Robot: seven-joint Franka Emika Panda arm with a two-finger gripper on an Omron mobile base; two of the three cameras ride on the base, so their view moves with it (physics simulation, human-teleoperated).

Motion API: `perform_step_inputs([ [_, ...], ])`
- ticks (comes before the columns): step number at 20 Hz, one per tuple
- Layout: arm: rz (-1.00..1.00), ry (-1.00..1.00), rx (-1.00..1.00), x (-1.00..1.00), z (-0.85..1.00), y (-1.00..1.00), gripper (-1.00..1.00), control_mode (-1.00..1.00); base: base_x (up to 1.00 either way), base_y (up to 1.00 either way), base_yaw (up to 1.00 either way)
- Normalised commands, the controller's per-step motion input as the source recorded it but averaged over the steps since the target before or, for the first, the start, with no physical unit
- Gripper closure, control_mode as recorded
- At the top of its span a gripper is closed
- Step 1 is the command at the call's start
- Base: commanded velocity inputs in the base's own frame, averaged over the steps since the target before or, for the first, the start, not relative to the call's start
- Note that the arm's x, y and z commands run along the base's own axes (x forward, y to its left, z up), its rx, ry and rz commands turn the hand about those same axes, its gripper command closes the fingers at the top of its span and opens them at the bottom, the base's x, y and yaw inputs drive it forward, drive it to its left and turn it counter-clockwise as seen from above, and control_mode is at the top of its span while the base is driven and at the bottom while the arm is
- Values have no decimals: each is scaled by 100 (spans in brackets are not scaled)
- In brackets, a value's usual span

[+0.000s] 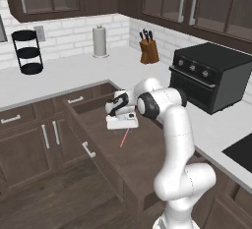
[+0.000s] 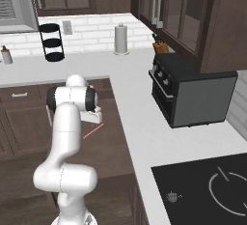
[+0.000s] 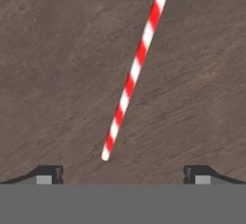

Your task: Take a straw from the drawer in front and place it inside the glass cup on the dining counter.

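The drawer (image 1: 140, 166) stands pulled out, its dark wooden floor bare apart from the straw (image 1: 125, 138), which lies flat on it. In the hand view the red and white straw (image 3: 137, 67) runs from the top edge down to an end just ahead of my fingertips (image 3: 48, 174). My gripper (image 3: 123, 175) points down into the drawer, open and holding nothing, with the near end of the straw between the lines of its jaws. From the right base the hand (image 2: 90, 117) hangs just above the straw (image 2: 93, 131). The glass cup and the dining counter are out of view.
The drawer's front panel and silver handle (image 1: 88, 149) jut out on the left. A black oven (image 1: 211, 75), a knife block (image 1: 148, 51), a paper towel roll (image 1: 100, 41) and a black tiered rack (image 1: 28, 51) stand on the worktop. A cooktop (image 2: 207, 185) lies to the right.
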Motion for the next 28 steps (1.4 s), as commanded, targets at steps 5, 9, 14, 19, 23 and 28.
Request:
perform_step_inputs([
  [5, -5, 0, -1, 25, -41, -11, -100, -100, 0, 0, 0],
  [9, -3, 2, 0, 35, -46, -1, -100, -100, 0, 0, 0],
  [14, -2, 0, 0, 34, -30, -1, -100, -100, 0, 0, 0],
  [19, -3, 0, 0, 10, -27, -5, -100, -100, 0, 0, 0],
  [23, -3, 0, 0, -5, -39, 0, 100, -100, 0, 0, 0],
  [28, -3, 0, 0, -10, -38, 0, 100, -100, 0, 0, 0],
])
